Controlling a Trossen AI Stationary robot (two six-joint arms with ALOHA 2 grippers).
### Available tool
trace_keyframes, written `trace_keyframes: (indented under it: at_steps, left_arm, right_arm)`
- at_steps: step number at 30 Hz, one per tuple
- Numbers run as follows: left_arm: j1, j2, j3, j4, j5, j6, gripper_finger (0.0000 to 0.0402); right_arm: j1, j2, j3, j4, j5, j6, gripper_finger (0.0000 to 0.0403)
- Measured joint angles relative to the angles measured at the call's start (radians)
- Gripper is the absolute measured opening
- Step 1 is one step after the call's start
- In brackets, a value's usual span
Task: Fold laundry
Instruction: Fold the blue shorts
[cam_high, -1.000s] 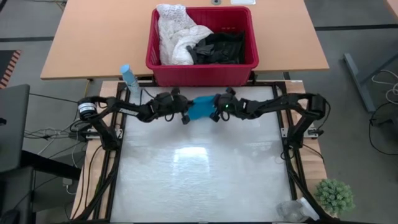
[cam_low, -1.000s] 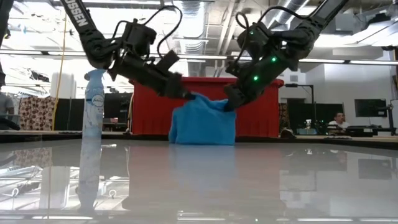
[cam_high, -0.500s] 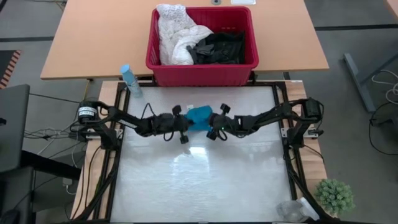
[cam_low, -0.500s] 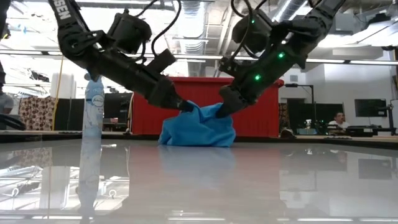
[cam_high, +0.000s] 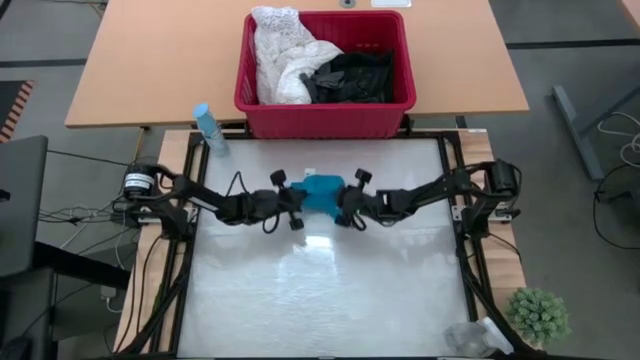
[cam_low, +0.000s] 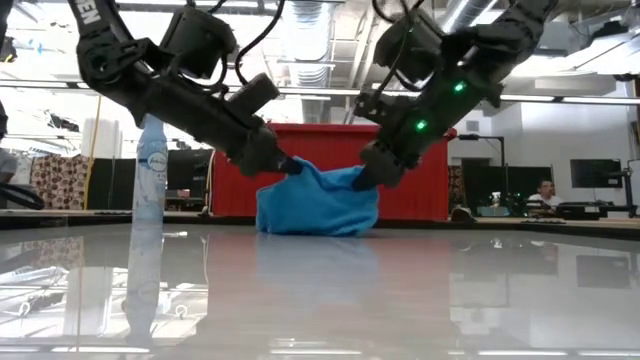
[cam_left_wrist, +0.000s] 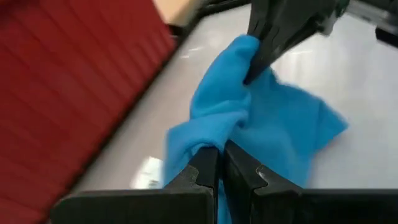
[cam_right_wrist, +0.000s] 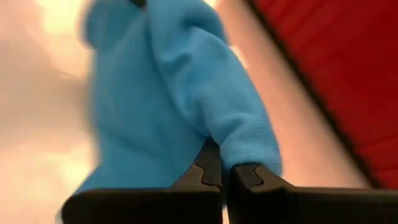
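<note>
Near the red basket (cam_high: 325, 75): laying out the teal garment (cam_high: 320, 192).
Left gripper (cam_high: 296, 203) and right gripper (cam_high: 343, 203) each pinching a top corner; next, probably spreading it flat.

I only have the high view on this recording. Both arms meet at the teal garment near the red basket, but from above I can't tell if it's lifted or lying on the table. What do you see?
Observer: In the low view the teal garment hangs from both hands, its lower edge resting on the table.
Operator: Are both hands really gripping it?
Observer: Yes. The left wrist view shows the left hand shut on a fold of the cloth.
Operator: And the right?
Observer: The right wrist view shows the right hand shut on another bunched edge, with the red basket close behind it.
</note>
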Motion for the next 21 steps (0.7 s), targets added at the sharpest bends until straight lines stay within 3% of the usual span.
trace_keyframes:
  at_steps: [6, 10, 12, 21]
  left_arm:
    - [0.134, 0.000, 0.038, 0.156, 0.024, 0.319, 0.0000]
    - [0.195, 0.000, 0.081, 0.271, 0.028, 0.517, 0.0000]
    - [0.217, 0.000, 0.091, 0.292, 0.048, 0.584, 0.0000]
    - [0.219, 0.009, -0.007, 0.232, 0.149, 0.468, 0.0000]
  right_arm:
    - [-0.138, -0.006, 0.011, 0.157, 0.008, -0.264, 0.0019]
    - [-0.190, -0.009, 0.058, 0.245, 0.115, -0.445, 0.0019]
    - [-0.203, -0.010, 0.074, 0.273, 0.119, -0.512, 0.0019]
    - [-0.194, 0.002, 0.026, 0.258, 0.007, -0.482, 0.0019]
